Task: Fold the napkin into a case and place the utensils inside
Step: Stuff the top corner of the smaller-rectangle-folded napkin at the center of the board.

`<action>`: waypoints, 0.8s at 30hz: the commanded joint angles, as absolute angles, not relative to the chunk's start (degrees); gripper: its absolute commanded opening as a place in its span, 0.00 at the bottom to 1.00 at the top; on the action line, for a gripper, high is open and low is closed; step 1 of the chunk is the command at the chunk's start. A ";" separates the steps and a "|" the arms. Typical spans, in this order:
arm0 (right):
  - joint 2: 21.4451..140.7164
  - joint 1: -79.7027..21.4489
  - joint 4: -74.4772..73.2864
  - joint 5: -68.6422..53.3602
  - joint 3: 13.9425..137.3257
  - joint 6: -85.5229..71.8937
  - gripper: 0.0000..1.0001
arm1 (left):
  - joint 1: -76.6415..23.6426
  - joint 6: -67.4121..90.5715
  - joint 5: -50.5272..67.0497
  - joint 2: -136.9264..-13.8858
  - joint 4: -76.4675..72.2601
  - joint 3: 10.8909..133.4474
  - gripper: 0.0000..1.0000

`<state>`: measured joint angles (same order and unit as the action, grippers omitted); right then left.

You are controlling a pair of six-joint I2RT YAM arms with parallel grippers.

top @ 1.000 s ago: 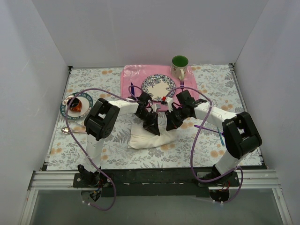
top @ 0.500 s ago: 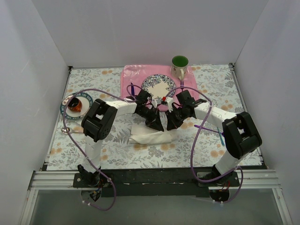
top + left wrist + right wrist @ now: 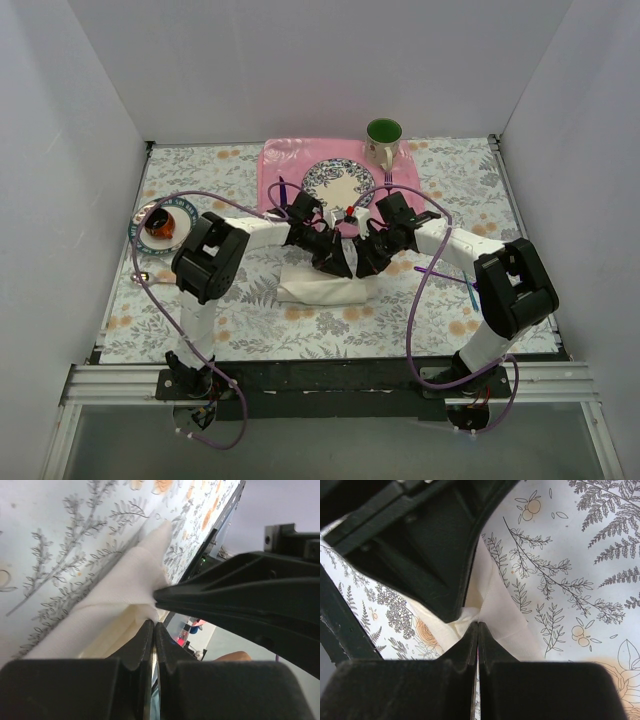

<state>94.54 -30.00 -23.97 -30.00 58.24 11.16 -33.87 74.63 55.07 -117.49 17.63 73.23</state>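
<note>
We open wide on the desk (image 3: 500, 200), covered in a leaf-and-orange print, with white walls on three sides. At the far middle lies the pink placemat (image 3: 283, 165). The patterned dinner plate (image 3: 338, 183) sits on it, and the green mug (image 3: 383, 138) stands by its far right corner.

Just in front of the placemat we find the napkin (image 3: 315, 290). It is cream-white, folded down to a squat rectangle, and lies on the desk between the two arms. Both arms reach inward and meet over its far edge.

The left fingers (image 3: 338, 266) are pressed almost together. From the left wrist we see a peak of the cloth nipped right at their tips and drawn up off the desk. The right fingers (image 3: 362, 266) are tighter still, with a pleat of the same napkin caught between them. The two sets of tips sit just beside each other.

Over at the left edge there's a small saucer (image 3: 150, 222) with something dark and orange on it. Smallest of all, one slim teal utensil (image 3: 469, 286) lies on the desk beside the right arm, and we cannot make out which piece it is.
</note>
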 commanded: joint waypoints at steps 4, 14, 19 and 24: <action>92.99 -30.32 -24.08 -33.66 57.83 10.72 0.01 | -33.49 76.82 52.21 -121.99 14.94 71.89 0.00; 92.11 -29.97 -24.78 -35.24 58.27 10.99 0.01 | -33.05 74.88 45.53 -125.24 20.56 73.30 0.00; 92.90 -29.97 -25.66 -35.25 57.75 12.74 0.01 | -32.17 75.50 47.10 -124.98 20.22 73.12 0.00; 95.01 -29.97 -24.44 -31.83 56.43 12.92 0.01 | -31.99 80.23 53.17 -117.17 10.04 69.79 0.00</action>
